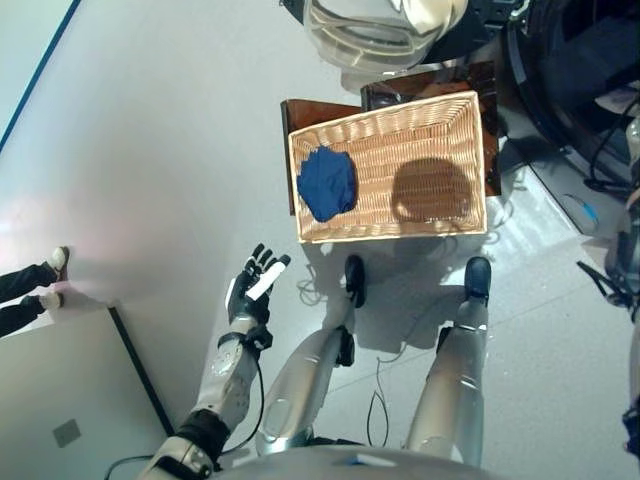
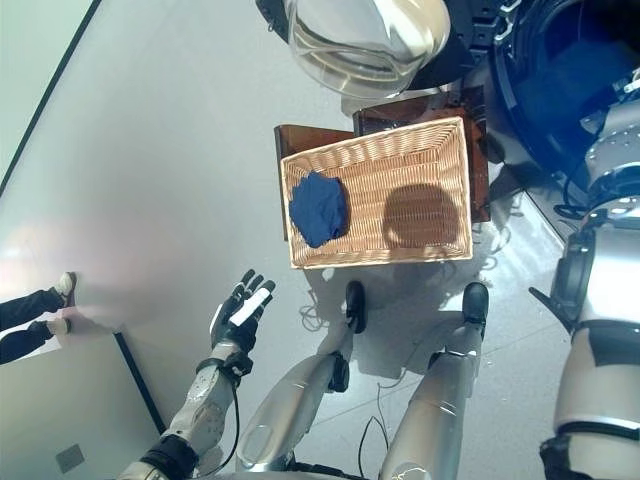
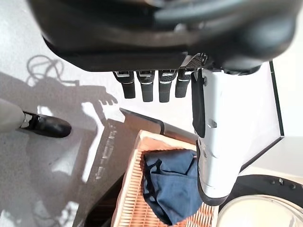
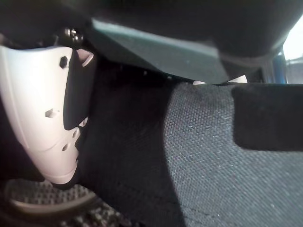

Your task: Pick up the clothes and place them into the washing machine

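Blue cloth (image 1: 326,183) in wicker basket (image 1: 440,118); left hand (image 1: 252,288) fingers wide; right unclear.

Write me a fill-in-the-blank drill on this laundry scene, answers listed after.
1. The blue garment lies at the robot's ____ end of the wicker basket.
2. The left hand holds ____.
3. The left hand hovers over the ____, apart from the basket.
4. The washing machine door stands ____.

Missing words: left; nothing; floor; open
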`<state>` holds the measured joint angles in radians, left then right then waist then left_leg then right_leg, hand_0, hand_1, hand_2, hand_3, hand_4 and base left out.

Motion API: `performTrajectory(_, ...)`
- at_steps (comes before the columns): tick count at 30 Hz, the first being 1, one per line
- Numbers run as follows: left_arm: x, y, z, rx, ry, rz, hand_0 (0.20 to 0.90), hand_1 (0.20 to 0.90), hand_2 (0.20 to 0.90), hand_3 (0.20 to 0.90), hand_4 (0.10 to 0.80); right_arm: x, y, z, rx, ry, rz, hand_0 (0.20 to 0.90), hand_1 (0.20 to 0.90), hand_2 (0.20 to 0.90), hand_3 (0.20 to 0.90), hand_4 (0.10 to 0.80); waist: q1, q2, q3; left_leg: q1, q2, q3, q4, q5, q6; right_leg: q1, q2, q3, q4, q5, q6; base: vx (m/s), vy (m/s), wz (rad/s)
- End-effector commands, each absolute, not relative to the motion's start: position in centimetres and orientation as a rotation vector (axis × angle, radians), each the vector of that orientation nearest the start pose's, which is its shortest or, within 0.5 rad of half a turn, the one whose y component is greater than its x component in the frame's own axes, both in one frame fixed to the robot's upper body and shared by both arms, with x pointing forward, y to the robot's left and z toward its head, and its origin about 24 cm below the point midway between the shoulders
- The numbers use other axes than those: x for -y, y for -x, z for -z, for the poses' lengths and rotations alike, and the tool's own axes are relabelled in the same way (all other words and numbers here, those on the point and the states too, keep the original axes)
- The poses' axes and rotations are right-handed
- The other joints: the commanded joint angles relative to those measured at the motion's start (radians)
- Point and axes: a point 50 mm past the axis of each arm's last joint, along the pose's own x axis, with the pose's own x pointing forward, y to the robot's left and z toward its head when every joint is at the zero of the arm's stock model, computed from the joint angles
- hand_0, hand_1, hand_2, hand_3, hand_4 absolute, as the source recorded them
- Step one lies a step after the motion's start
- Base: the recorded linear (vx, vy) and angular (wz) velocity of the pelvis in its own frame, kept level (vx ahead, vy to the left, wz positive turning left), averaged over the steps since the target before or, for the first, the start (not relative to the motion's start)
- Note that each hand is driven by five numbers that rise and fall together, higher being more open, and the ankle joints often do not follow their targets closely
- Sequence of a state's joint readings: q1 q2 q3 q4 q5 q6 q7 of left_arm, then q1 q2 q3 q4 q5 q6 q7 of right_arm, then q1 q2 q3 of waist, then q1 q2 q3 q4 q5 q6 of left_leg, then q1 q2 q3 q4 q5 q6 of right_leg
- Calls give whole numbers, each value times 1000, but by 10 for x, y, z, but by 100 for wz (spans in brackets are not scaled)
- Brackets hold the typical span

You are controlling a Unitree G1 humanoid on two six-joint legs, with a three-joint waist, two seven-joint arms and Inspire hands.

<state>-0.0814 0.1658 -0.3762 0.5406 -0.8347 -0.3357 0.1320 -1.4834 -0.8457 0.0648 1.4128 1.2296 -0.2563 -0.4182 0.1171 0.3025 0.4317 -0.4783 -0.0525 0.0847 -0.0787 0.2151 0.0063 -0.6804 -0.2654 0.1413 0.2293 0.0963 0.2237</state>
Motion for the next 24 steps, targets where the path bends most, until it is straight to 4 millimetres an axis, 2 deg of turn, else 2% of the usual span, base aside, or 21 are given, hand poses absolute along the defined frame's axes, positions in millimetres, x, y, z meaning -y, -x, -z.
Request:
performTrajectory(1, -137, -238, 32, -195, 519, -84, 900, 900, 900, 900, 800, 409, -266, -424, 1033, -836, 872, 200, 200, 200, 200, 300, -27, 138, -12, -37, 106, 5, -9, -27, -145, -27, 51, 14, 157, -206, -78, 0, 0, 0)
performTrajectory(8, -137, -240, 30, -185, 522, -89, 900, 900, 900, 900, 800, 413, -265, -418, 1046, -887, 887, 200, 200, 200, 200, 300, -29, 145, -7, -47, 106, 11, -9, -27, -144, -52, 57, 24, 173, -211, -80, 4, -8, 3)
performTrajectory(12, -137, -240, 27, -170, 520, -75, 900, 900, 900, 900, 800, 414, -269, -415, 981, -812, 918, 200, 200, 200, 200, 300, -25, 145, 1, -62, 111, 20, -9, -27, -145, -80, 62, 28, 184, -212, -81, -4, -8, -3)
performTrajectory(17, -136, -241, 18, -133, 524, -50, 900, 900, 900, 900, 800, 410, -277, -414, 870, -626, 953, 200, 200, 200, 200, 300, -20, 140, 38, -104, 121, 24, -9, -18, -147, -145, 74, 39, 219, -218, -83, -35, -35, -2)
performTrajectory(24, -141, -242, 8, -86, 525, -54, 900, 900, 900, 900, 800, 408, -280, -414, 825, -535, 969, 200, 200, 200, 200, 300, -5, 140, 58, -165, 120, 30, -9, -7, -150, -233, 80, 48, 271, -229, -86, -10, -8, 3)
